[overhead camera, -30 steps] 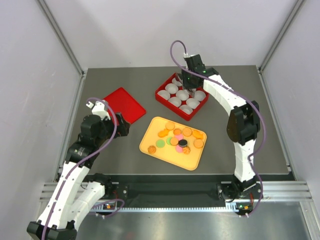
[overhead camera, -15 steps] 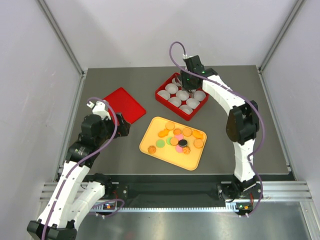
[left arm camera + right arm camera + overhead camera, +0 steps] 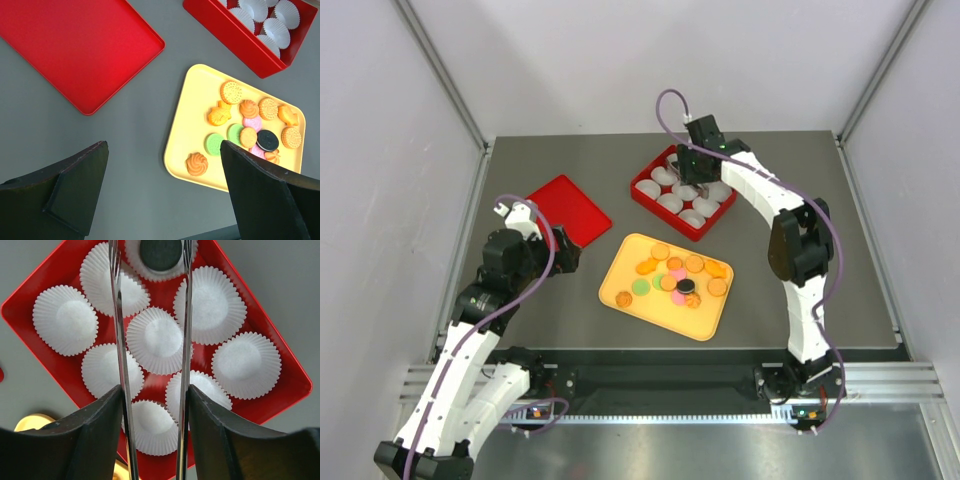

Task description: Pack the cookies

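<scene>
right gripper stood apart over red box | black cookie lay in paper cup, cut by frame edge | left gripper apart, empty | pink cookies half hidden under others

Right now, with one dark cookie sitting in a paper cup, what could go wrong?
The right hand hangs open over the paper cups; its thin fingers could snag one and spill the black cookie. The cookies on the yellow tray overlap, so picking one may drag a neighbour.
</scene>
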You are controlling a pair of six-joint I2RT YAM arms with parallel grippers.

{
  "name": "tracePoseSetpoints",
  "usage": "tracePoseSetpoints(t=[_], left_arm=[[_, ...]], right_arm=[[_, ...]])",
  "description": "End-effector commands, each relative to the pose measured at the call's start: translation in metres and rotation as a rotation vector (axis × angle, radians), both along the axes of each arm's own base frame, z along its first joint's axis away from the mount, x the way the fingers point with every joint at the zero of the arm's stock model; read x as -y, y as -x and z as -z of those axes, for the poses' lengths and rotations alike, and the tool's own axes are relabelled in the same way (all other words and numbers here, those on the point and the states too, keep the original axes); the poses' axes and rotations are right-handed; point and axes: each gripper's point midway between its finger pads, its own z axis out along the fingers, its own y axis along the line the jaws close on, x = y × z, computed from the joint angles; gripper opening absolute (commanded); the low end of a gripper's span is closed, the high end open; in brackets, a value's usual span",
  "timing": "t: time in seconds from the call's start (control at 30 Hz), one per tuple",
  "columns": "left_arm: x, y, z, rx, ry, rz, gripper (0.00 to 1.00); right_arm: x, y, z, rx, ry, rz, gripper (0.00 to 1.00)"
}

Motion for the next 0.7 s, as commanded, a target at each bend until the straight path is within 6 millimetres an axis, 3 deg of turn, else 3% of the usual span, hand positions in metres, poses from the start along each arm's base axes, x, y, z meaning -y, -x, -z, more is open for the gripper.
tracePoseSetpoints(t=[0.0, 0.23, 0.43, 0.47, 0.5, 0.53, 0.57, 0.6, 0.63, 0.67], left_arm=[[0.001, -0.003, -0.004, 0.026, -0.004, 0.008, 0.99], [0.001, -0.003, -0.004, 0.025, -0.004, 0.008, 0.99], [0.002, -0.003, -0.004, 0.024, -0.002, 0.012, 0.99], [0.002, -0.003, -0.004, 0.024, -0.002, 0.012, 0.99], [0.002, -0.003, -0.004, 0.026, -0.002, 0.012, 0.99], [0.002, -0.003, -0.004, 0.025, -0.001, 0.013, 0.99], [0.002, -0.003, -0.004, 0.025, -0.001, 0.011, 0.99], [0.002, -0.003, -0.004, 0.026, 0.001, 0.014, 0.99], [0.002, -0.003, -0.004, 0.026, 0.0, 0.013, 0.99], [0.002, -0.003, -0.005, 0.028, 0.001, 0.013, 0.99]], right_arm=[[-0.011, -0.014, -0.048, 0.12, -0.05, -0.006, 0.52], [-0.01, -0.009, -0.076, 0.166, -0.073, -0.005, 0.54], [-0.002, 0.013, -0.107, 0.206, -0.089, -0.003, 0.53], [0.001, 0.021, -0.1, 0.188, -0.084, -0.004, 0.53], [0.002, 0.03, -0.114, 0.212, -0.099, -0.008, 0.53], [0.004, 0.038, -0.105, 0.195, -0.089, -0.013, 0.53], [0.005, 0.049, -0.119, 0.217, -0.104, -0.016, 0.53], [0.004, 0.057, -0.119, 0.216, -0.106, -0.024, 0.53], [0.007, 0.069, -0.107, 0.189, -0.092, -0.031, 0.53], [0.01, 0.08, -0.121, 0.22, -0.1, -0.034, 0.53]])
